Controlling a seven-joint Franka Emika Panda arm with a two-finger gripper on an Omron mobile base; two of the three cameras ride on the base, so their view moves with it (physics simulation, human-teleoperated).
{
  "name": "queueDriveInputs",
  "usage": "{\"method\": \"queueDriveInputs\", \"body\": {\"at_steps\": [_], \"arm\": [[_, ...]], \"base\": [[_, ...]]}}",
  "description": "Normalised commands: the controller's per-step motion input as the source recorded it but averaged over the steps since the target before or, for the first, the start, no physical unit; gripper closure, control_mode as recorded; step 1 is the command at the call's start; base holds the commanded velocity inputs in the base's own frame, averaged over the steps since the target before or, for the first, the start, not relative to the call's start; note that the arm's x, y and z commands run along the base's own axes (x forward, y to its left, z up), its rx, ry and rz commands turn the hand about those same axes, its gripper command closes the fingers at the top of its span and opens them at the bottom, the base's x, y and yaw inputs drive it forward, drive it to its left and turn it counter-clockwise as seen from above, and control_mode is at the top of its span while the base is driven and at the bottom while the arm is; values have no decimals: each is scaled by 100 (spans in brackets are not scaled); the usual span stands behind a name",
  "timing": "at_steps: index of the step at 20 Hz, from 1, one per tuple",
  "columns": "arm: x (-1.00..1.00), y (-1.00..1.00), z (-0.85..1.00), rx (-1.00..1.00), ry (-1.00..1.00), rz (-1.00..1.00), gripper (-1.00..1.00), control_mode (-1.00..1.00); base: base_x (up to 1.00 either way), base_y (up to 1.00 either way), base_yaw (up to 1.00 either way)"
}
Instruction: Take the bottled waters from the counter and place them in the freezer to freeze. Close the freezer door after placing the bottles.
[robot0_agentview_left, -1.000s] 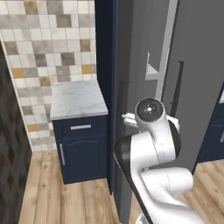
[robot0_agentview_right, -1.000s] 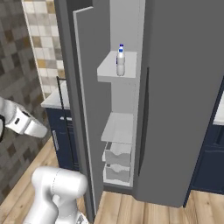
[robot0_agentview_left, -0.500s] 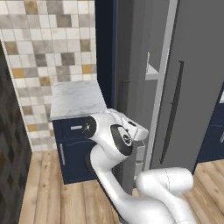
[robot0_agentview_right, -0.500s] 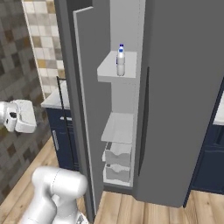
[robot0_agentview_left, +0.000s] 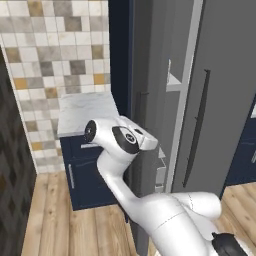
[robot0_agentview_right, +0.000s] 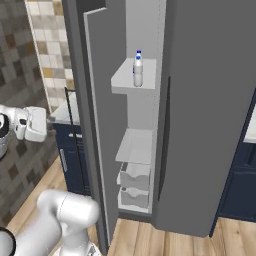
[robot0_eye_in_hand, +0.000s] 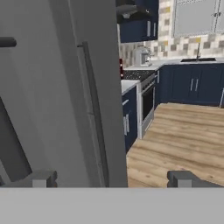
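With jaws wide apart, claw (robot0_eye_in_hand: 111, 178) holds nothing | beside freezer door (robot0_eye_in_hand: 57, 105)

Mosaic tile wall (robot0_agentview_left: 55, 45), wood plank floor (robot0_eye_in_hand: 183, 144), built-in oven (robot0_eye_in_hand: 146, 103)

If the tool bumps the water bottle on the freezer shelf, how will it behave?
The water bottle stands upright, tall and narrow, so it probably tips easily. Its round body would likely roll along the flat shelf once down. The smooth plastic may be slippery.
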Motion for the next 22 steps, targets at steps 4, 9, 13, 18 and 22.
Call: {"method": "queueDriveInputs", "body": {"at_steps": [4,9,13,18,22], "arm": [[41,26,0,0,1,-10,-100,-100],[44,1,0,0,4,-3,-100,-100],[48,0,-5,0,2,-2,-100,-100],[45,12,-12,0,0,-5,-100,-100],[28,0,-5,0,0,-4,-100,-100]], "base": [[0,0,0],[0,0,0],[0,0,0],[0,0,0],[0,0,0]]}}
